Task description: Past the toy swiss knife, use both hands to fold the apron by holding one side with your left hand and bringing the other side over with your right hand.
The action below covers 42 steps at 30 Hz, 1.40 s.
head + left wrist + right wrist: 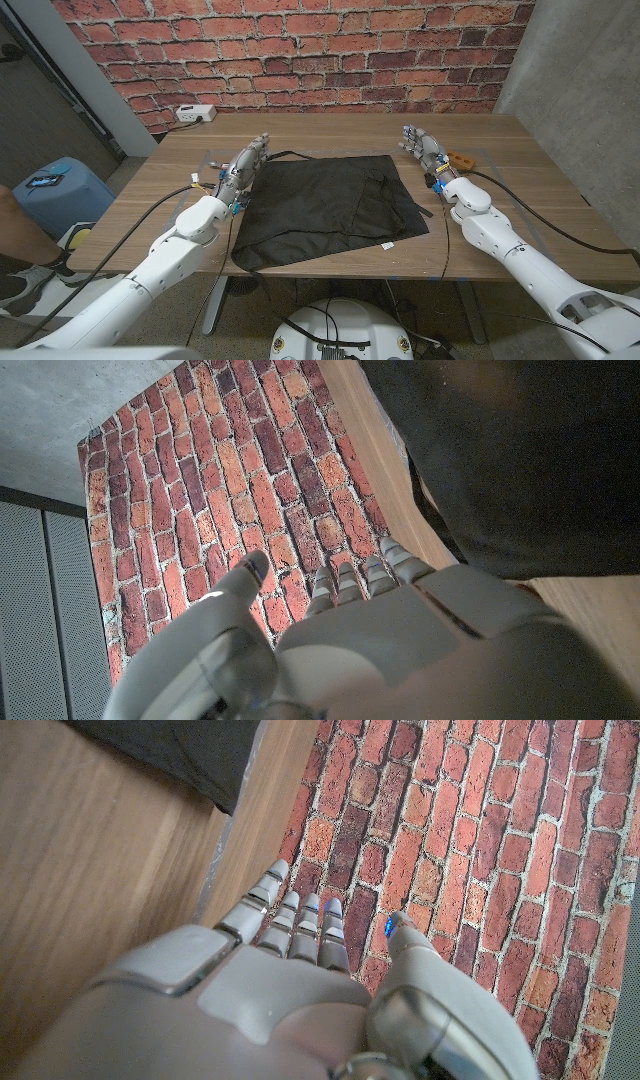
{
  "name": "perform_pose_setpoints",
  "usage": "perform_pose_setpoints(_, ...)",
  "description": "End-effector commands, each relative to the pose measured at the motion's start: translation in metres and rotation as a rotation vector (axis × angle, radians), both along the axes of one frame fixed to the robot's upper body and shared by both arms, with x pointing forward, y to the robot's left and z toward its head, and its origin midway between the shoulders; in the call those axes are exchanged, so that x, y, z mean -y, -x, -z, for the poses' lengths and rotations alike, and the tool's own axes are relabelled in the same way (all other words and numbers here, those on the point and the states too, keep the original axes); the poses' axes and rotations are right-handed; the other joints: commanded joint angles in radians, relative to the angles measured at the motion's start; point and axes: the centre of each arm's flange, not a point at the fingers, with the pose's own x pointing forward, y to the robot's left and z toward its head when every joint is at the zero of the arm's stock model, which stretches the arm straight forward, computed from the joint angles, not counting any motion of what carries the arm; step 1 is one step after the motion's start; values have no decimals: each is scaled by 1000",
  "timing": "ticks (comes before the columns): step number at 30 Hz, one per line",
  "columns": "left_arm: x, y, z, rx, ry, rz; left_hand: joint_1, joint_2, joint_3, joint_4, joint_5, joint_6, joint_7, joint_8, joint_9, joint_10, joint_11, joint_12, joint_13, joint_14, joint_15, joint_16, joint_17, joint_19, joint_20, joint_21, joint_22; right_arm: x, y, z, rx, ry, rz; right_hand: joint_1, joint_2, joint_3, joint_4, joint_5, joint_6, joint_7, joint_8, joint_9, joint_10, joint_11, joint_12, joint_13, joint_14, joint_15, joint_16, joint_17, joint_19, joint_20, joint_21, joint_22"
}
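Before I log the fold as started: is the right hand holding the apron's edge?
No: in the head view the right hand hovers open beside the apron, apart from the cloth.

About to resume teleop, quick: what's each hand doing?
Left hand: open, holding nothing, beside the apron.
Right hand: open, holding nothing.

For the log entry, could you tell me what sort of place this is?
Probably a lab or workshop corner: a wooden table against a brick wall, a power strip, and cabling by a blue bin.
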Motion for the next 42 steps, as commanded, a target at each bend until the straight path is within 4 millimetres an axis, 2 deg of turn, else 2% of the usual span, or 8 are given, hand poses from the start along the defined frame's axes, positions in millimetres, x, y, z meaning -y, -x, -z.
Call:
perform_pose_setpoints(1, -8, 25, 4, -1, -63, -4, 10, -2, 2, -7, 6, -1, -4, 1, 2, -6, 5, 3, 2, -4, 4, 3, 2, 4, 10, 4, 2, -5, -1, -2, 2, 14, -7, 9, -2, 7, -1, 6, 9, 0, 2, 2, 2, 0, 4, 2, 1, -17, 4, -1, 12, -38, 0, 4)
perform_pose_setpoints(16, -16, 51, 6, -7, -146, -14, 14, -3, 2, -12, 7, -3, -4, 1, 2, -9, 4, 3, 2, -6, 3, 4, 2, 2, 10, 4, 2, -7, -8, -1, -3, 25, -23, 11, -2, 8, -2, 7, 8, -1, 1, 2, 3, -2, 5, 2, 1, -18, 5, -3, 14, -38, -3, 4)
perform_pose_setpoints(29, -25, 73, 6, 0, -243, -45, 26, 5, 9, -20, 13, -6, -4, 2, 2, -26, -1, -1, 1, -27, 0, 0, 2, -14, 21, 0, 3, -6, -12, -4, -1, 29, -21, 11, -2, 8, -1, 6, 8, 0, 2, 2, 2, -1, 5, 1, 0, -17, 7, -4, 15, -39, -5, 4)
perform_pose_setpoints(33, -28, 81, 5, 15, -314, -71, 38, 6, 19, -31, 23, 0, -18, 4, 2, -25, -18, 1, 0, -29, -14, 2, 1, -15, 11, 2, 3, -6, -14, -4, -6, 30, -22, 11, -2, 8, -1, 6, 9, 0, 2, 2, 2, -1, 5, 1, 0, -18, 7, -4, 15, -38, -6, 4)
perform_pose_setpoints(38, -31, 91, 7, 23, -387, -97, 51, 6, 29, -43, 35, -1, -28, 3, 1, -23, -25, 2, -1, -37, -16, 1, 1, -31, 16, -2, 3, -5, -14, -4, -1, 30, -19, 11, -1, 8, -1, 6, 8, 0, 2, 2, 1, -2, 5, 1, 0, -18, 7, -5, 15, -39, -7, 4)
perform_pose_setpoints(42, -32, 98, 8, 30, -435, -110, 60, 5, 35, -52, 46, 3, -33, 4, 1, -19, -35, 4, -2, -56, -29, -1, 1, -58, 1, -7, 3, -5, -14, -2, -4, 25, -18, 11, -1, 8, -1, 6, 8, -1, 2, 2, 2, -3, 6, 1, -1, -17, 8, -5, 15, -39, -8, 4)
